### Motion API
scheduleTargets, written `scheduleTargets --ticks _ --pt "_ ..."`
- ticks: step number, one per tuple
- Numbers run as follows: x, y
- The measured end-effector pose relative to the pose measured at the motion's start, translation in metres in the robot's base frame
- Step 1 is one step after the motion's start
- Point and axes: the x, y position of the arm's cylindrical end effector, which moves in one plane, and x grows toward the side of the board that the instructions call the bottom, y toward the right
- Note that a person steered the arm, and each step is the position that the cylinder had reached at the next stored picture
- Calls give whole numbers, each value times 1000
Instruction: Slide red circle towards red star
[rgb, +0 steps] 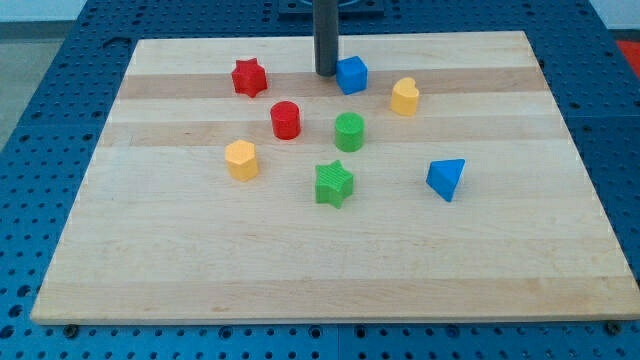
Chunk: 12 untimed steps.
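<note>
The red circle (286, 119) is a short red cylinder left of the board's middle. The red star (249, 77) lies up and to the left of it, near the view's top, a short gap away. My tip (326, 73) rests on the board near the view's top, just left of the blue cube (351, 74), almost touching it. The tip is up and to the right of the red circle and to the right of the red star, apart from both.
A green cylinder (349, 131) stands right of the red circle. A yellow hexagon (241, 159) lies below-left of it. A green star (334, 184), a blue triangle (446, 179) and a yellow heart (404, 96) are also on the wooden board (150, 250).
</note>
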Motion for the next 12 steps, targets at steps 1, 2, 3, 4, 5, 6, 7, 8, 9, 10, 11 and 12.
scheduleTargets --ticks 1,2,3,4,5,6,7,8,9,10,11,12 --pt "0 -6" --pt "1 -22" --pt "19 -24" --pt "23 -24" --pt "25 -20" --pt "25 -9" --pt "39 -5" --pt "56 -5" --pt "58 -3" --pt "58 13" --pt "64 19" --pt "87 18"
